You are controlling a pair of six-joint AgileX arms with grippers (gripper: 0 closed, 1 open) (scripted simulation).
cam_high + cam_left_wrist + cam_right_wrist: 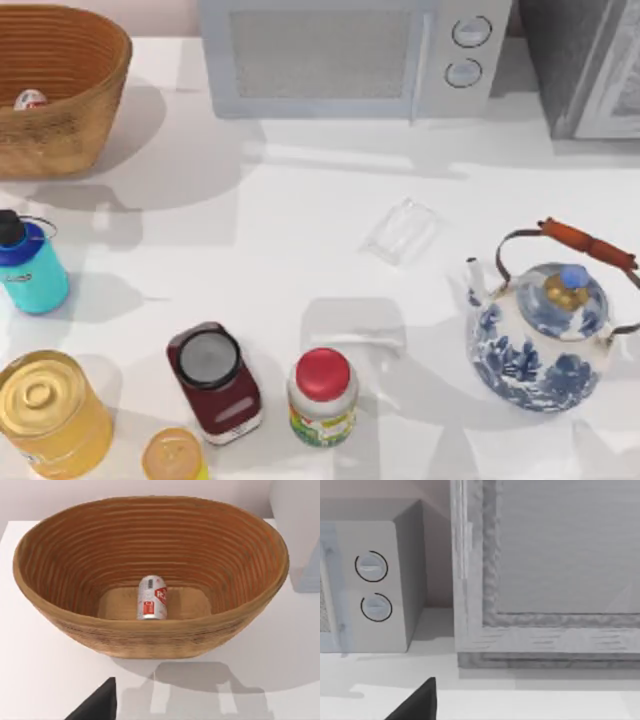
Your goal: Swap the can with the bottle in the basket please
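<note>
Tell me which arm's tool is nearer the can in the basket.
Left. Its wrist view looks straight into the basket at the can lying on the floor. The right wrist view faces the grey appliance, far across the table at the top view's right.

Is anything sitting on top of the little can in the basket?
No. The can lies on its side on the floor of the basket, with nothing over it or beside it. The basket's tall walls ring it, so it has to come out from above.
</note>
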